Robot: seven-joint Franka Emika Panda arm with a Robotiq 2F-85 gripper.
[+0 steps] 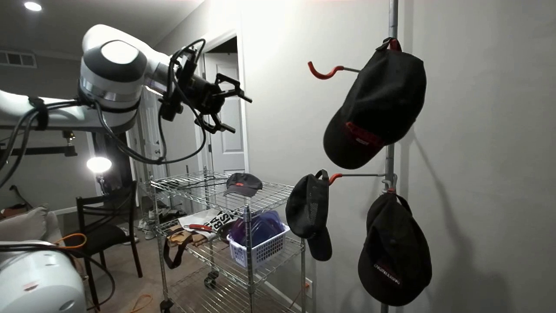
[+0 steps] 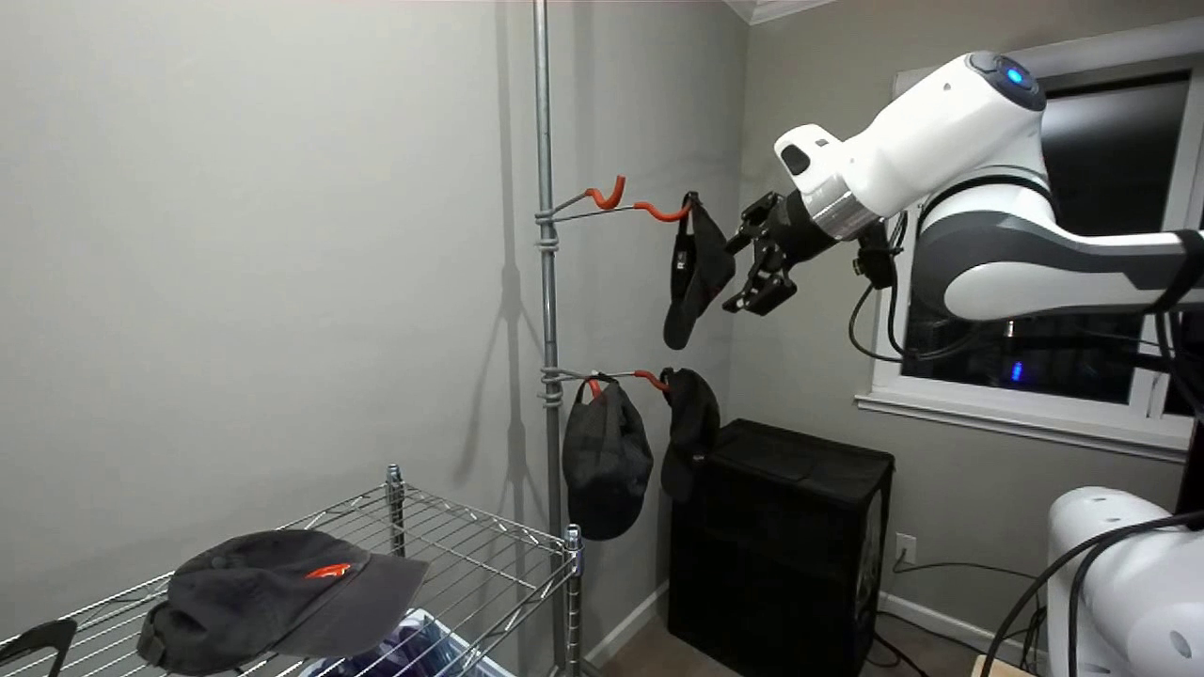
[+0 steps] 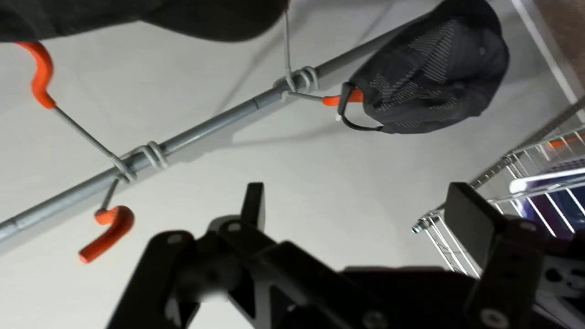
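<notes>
Grey walls [image 2: 282,235], dark window [image 2: 1110,160]

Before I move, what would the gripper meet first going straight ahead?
Probably the grey wall, seen ahead of the gripper in the wrist view. Depth is unclear, so the mesh cap might come first.

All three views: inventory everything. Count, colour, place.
Rack: 1, silver, beside pole
Pole: 1, grey, before wall
Hooks: 4, orange, on pole
Hanging caps: 3, black, on hooks
Loose cap: 1, dark grey, atop rack
Basket: 1, pale, lower on rack
Sundries: several, mixed colours, beside basket
Chair: 1, black, near rack
Lamp: 1, glowing white, beyond chair
Box: 1, black, room corner
Window: 1, white-framed, behind arm
Arm: 1, white-grey, facing hooks
Jaws: 1 pair, black, open, empty, arm's end
</notes>
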